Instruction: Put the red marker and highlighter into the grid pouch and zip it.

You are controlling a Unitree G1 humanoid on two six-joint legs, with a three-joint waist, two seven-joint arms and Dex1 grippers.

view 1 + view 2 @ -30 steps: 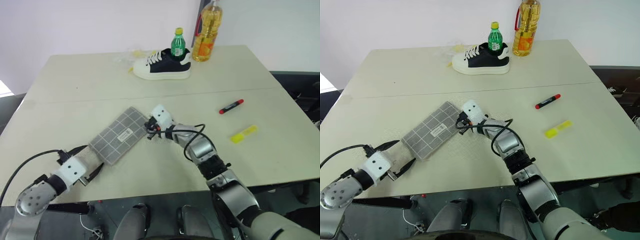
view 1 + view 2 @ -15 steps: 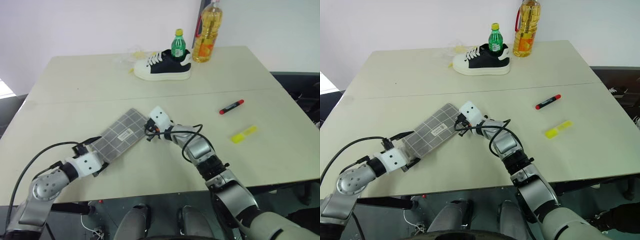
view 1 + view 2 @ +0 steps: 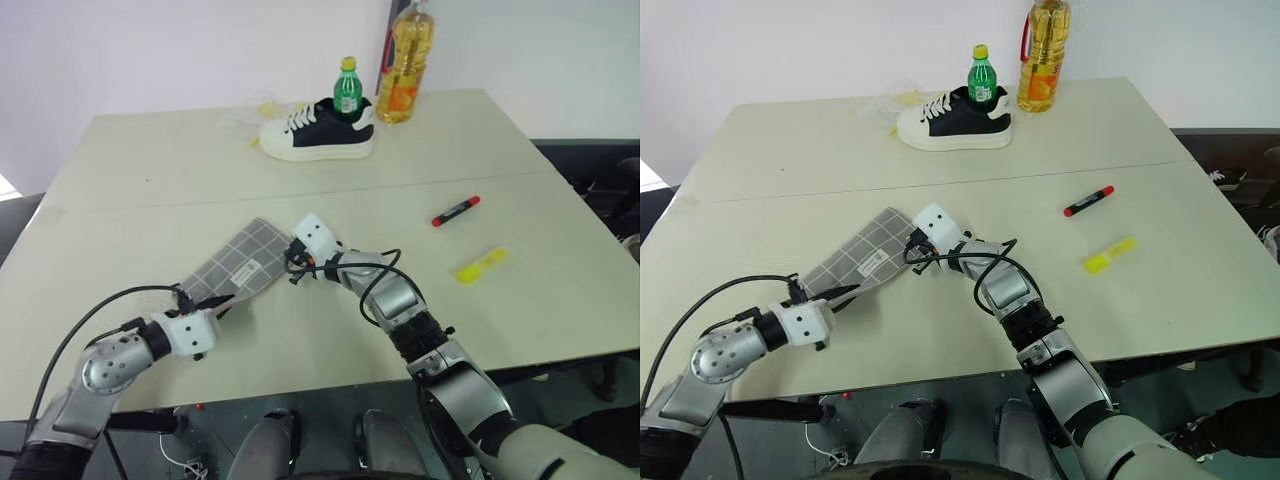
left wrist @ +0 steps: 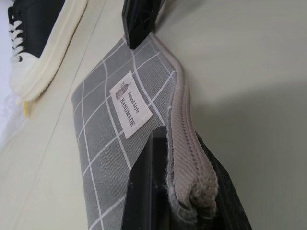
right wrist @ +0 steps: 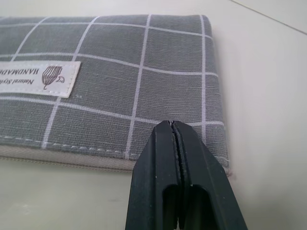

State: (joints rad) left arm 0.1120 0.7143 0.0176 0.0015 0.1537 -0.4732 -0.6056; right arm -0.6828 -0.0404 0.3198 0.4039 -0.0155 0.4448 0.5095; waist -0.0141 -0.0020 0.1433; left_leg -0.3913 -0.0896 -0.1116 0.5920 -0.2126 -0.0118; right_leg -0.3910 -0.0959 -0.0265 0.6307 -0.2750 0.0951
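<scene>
Left wrist view showed the grid pouch with its near zip end pinched between my left fingers, probably to steady it for unzipping. My right fingers, pressed together on nothing visible, rested at the pouch's far corner, seemingly after the zip pull. Well apart on the worktop lay the red marker and the highlighter, both outside.

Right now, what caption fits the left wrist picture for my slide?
Left gripper shut on the near end of the grid pouch, lying well in front of a white-soled shoe.
</scene>
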